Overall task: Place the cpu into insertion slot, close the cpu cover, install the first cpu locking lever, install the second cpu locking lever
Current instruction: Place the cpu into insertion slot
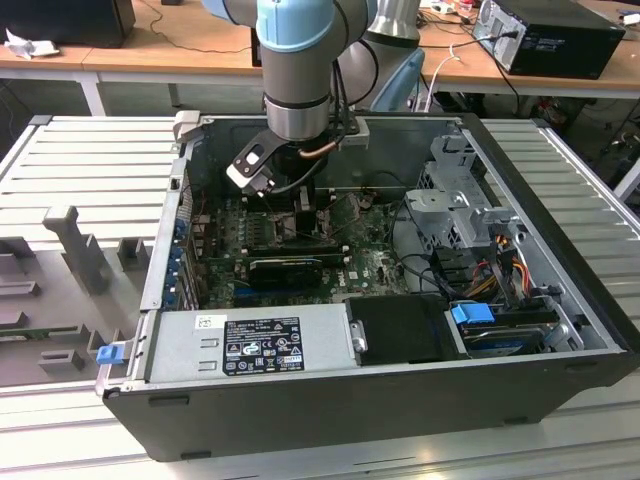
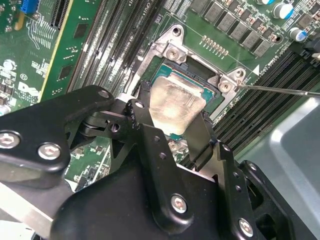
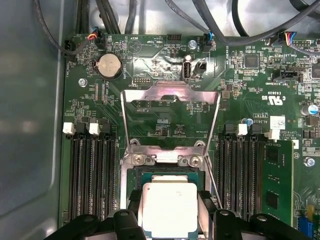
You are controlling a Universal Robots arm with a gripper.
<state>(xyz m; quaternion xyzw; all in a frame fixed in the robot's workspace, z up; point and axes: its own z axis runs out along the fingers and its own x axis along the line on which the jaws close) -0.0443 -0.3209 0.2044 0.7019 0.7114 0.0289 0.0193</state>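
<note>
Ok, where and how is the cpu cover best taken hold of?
The cpu cover stands swung open, hinged beside the cpu. Probably pinch its free crossbar, farthest from the hinge, across the thin plate, coming from above: that edge is exposed and gives most leverage.

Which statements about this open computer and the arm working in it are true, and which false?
1. The thin silver metal cpu cover with its square window is raised open. True.
2. The small square silver-topped cpu lies outside the black computer case. False: the gripper holds it over the socket inside the case.
3. The round silver coin battery sits on the green motherboard. True.
4. The pale blue arm is parked beside the case. False: it reaches down into it.
</note>
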